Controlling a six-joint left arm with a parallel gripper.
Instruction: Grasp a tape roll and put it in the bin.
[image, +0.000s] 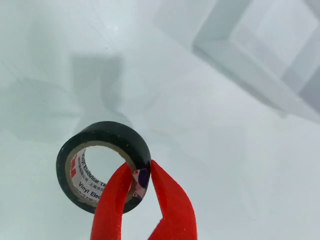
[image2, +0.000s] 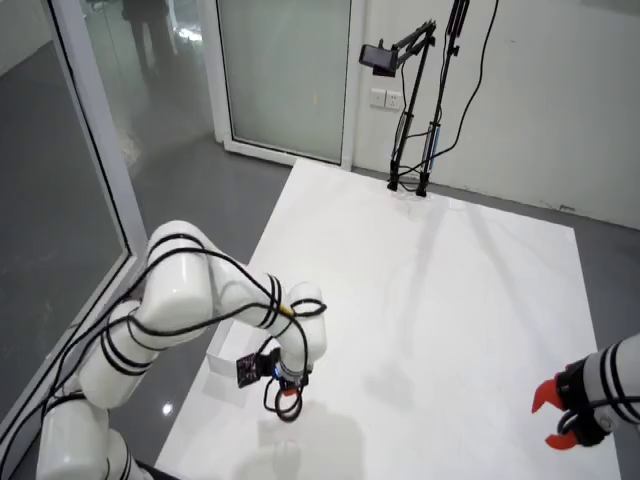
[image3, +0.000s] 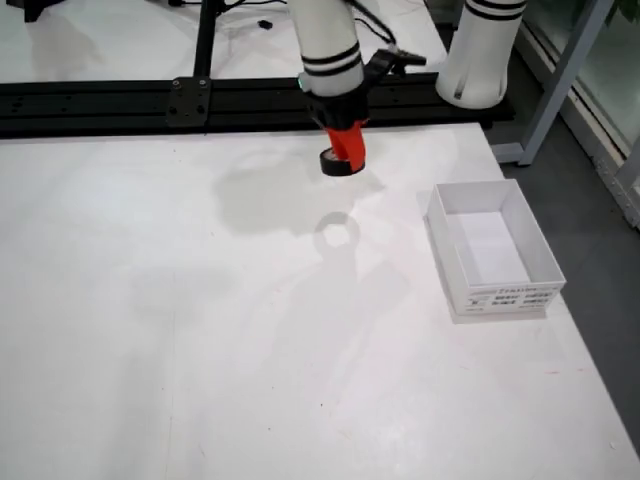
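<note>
Over my white worktop (image3: 200, 330), red fingers (image: 172, 200) pinch the black tape roll (image: 102, 165); only the front view shows the whole white box bin (image3: 492, 250).

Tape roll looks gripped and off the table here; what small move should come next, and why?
Probably a sideways carry toward the white bin. The red gripper pinches the wall of the black tape roll, one finger inside the ring and one outside, and the roll's shadow lies apart from it on the table, so it appears lifted. In the front view the bin stands off to the right, with nothing in it.
</note>
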